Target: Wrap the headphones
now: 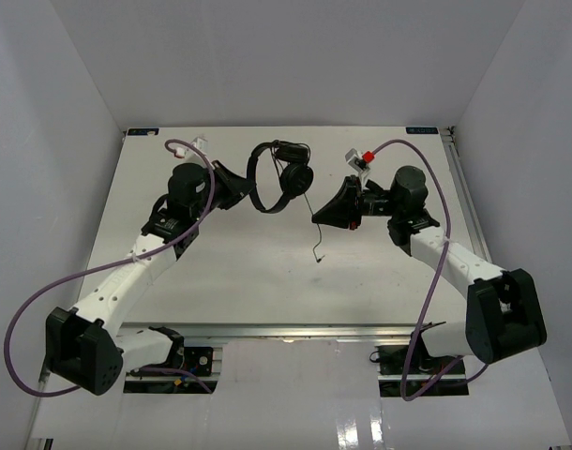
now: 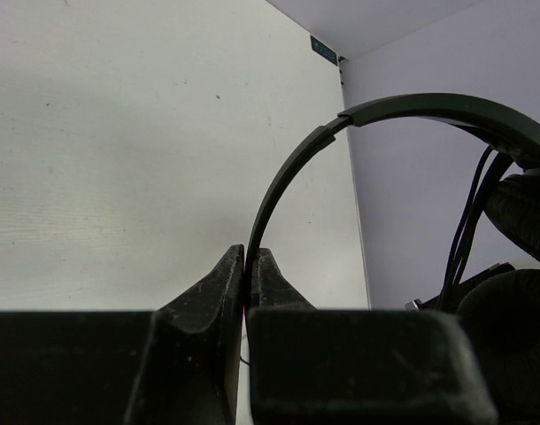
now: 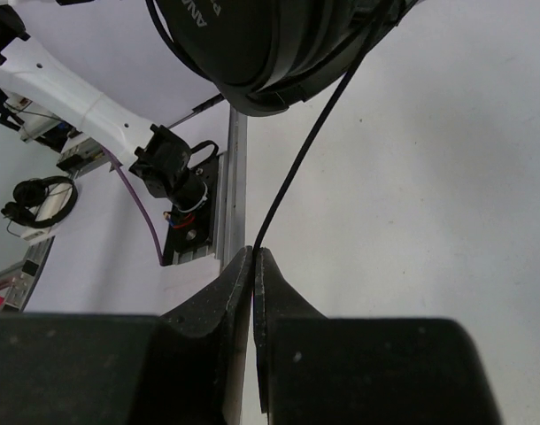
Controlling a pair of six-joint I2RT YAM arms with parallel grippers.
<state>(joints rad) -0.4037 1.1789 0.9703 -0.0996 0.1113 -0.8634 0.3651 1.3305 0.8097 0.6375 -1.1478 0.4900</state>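
The black headphones (image 1: 284, 176) hang above the table between the two arms. My left gripper (image 1: 245, 187) is shut on the thin headband (image 2: 292, 168), which arcs up and right to the ear cups (image 2: 516, 292). My right gripper (image 1: 316, 216) is shut on the thin black cord (image 3: 310, 150), which runs taut from the ear cups (image 3: 270, 44) down into the fingertips. Below the right gripper the free cord end (image 1: 317, 253) dangles with its plug near the table.
The white table (image 1: 267, 272) lies under both arms, with grey walls on three sides. Purple robot cables (image 1: 42, 319) loop beside each arm. The metal rail with the arm bases (image 1: 295, 333) runs along the near edge.
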